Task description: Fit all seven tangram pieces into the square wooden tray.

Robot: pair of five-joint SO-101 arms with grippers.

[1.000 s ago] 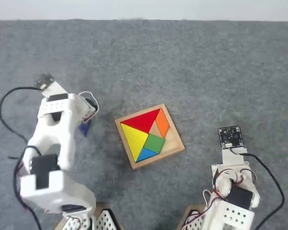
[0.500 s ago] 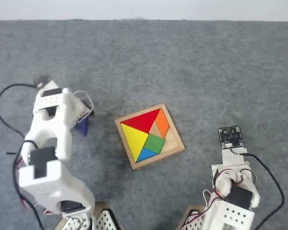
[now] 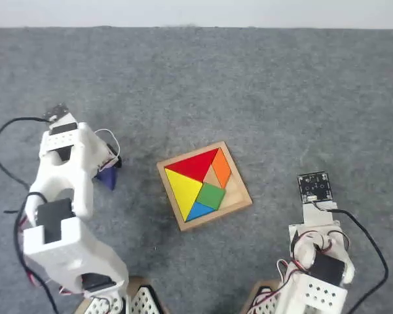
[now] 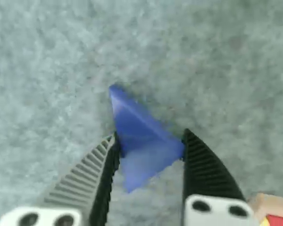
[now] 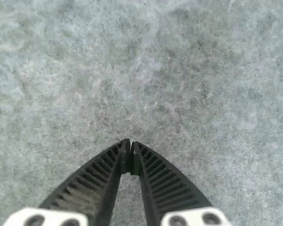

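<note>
Grey carpet (image 3: 281,98); blue triangle (image 3: 107,177) farther from tray (image 3: 237,196)

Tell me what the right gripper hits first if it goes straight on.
The right gripper points down at the grey carpet table covering; that looks like first contact, with nothing in between. Distance unclear.

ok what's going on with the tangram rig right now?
The left pincer is closing on a dark blue triangle, low over the grey carpet and left of the wooden tray in the high view. The tray holds a red triangle, yellow triangle, orange parallelogram, green square and light blue triangle. Bare wood shows, so it isn't full. The right pincer is shut on nothing, over carpet.
</note>
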